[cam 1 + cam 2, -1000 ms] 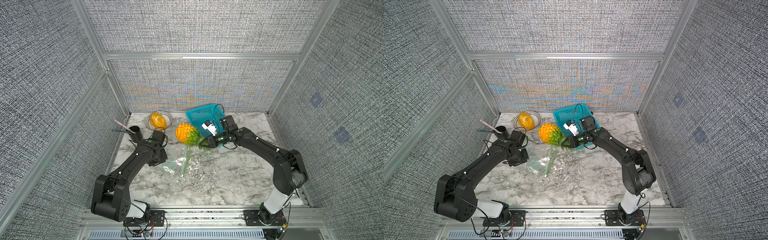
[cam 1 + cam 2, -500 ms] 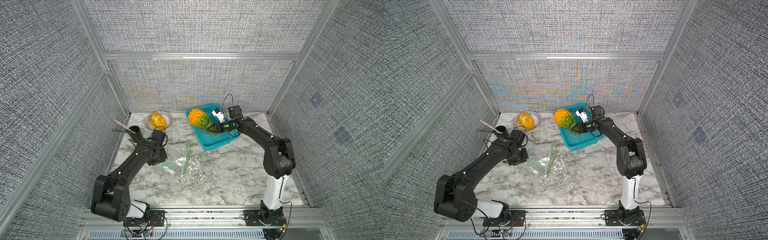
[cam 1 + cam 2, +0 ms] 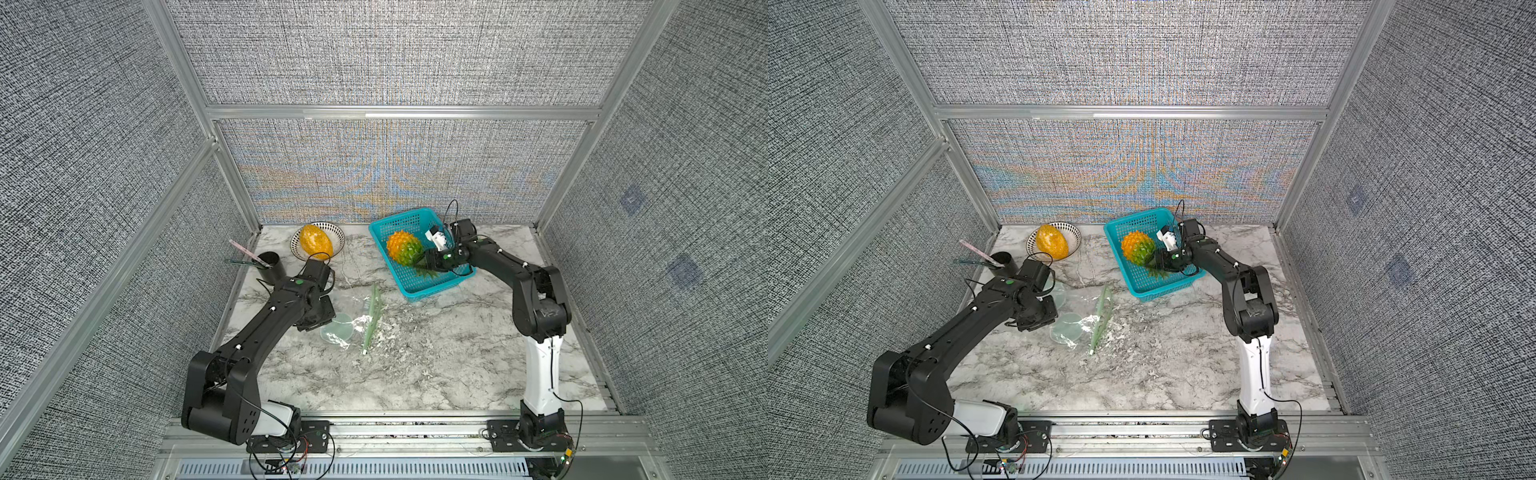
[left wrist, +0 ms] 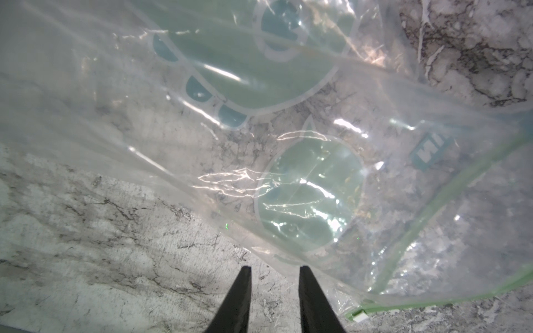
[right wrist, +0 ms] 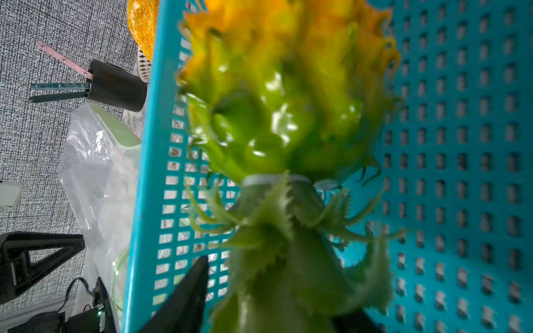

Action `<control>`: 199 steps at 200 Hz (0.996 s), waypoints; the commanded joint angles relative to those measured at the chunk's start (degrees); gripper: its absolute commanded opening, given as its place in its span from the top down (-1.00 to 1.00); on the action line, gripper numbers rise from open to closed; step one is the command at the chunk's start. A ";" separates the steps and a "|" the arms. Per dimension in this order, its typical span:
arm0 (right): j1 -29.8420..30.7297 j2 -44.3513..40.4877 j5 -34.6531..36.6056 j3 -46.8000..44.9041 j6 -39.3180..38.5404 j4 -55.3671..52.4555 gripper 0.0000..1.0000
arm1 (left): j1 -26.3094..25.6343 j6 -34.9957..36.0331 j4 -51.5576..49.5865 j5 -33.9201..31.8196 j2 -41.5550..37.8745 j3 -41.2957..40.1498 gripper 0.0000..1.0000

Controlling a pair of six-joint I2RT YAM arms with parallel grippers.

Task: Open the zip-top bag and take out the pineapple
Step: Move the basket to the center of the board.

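The pineapple (image 3: 404,248) lies in the teal basket (image 3: 432,289), out of the bag. The right fingers (image 5: 187,294) stand wide apart on either side of its leafy crown. The zip-top bag (image 3: 353,320) lies crumpled on the desk (image 3: 436,365), with the left fingers (image 4: 236,297) narrowly parted beside its edge, gripping nothing.

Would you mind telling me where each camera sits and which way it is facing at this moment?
Both top views: high at the front, looking down toward the back wall; left arm and right arm show whole.
Left wrist: on the left arm, facing down at the zip-top bag on the table; only two black fingers show.
Right wrist: on the right arm, facing the crown of the pineapple in the basket; black fingers flank the leaves.
Shared: right wrist and top views both show pineapple, basket, zip-top bag, black cup.
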 commanded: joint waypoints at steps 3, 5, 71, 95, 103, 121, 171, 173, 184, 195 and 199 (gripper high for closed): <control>-0.05 -3.52 4.87 0.15 -1.28 -2.87 -0.81 | -0.11 -0.09 1.49 0.81 0.63 -0.19 0.36; -0.05 -3.87 5.12 0.08 -1.36 -3.05 -0.85 | -0.17 -0.09 1.55 0.89 0.71 -0.18 0.35; -1.06 -14.40 18.94 -3.26 -5.29 -10.20 -0.96 | -0.19 1.28 3.09 -1.05 1.03 1.90 0.32; -2.36 -19.82 23.06 -7.72 -4.85 -10.31 -0.95 | -0.19 3.16 3.51 -2.13 0.76 3.19 0.18; -2.74 -22.16 24.14 -9.72 -4.61 -9.73 -0.95 | -0.24 3.88 3.70 -2.61 0.43 3.48 0.10; -3.64 -26.54 23.10 -15.85 -3.18 -3.88 -0.96 | -0.19 4.64 4.31 -3.74 -0.67 3.40 0.03; -4.08 -13.36 10.06 -7.80 -1.96 -3.52 -0.50 | -0.24 4.93 4.25 -3.13 0.07 3.18 0.03; -4.07 -12.68 9.76 -7.27 -1.84 -3.56 -0.46 | -0.27 4.92 4.20 -3.17 -0.02 3.10 0.03; -4.08 -10.32 8.26 -5.05 -1.22 -2.87 -0.15 | -0.19 4.66 4.10 -3.48 -0.95 2.52 0.03; -4.05 -8.67 7.17 -3.58 -0.49 -1.82 0.13 | -0.19 4.36 3.79 -3.79 -2.26 1.65 0.03; -4.07 -8.16 6.72 -2.95 -0.31 -1.59 0.22 | -0.19 4.19 3.60 -3.96 -2.82 1.24 0.03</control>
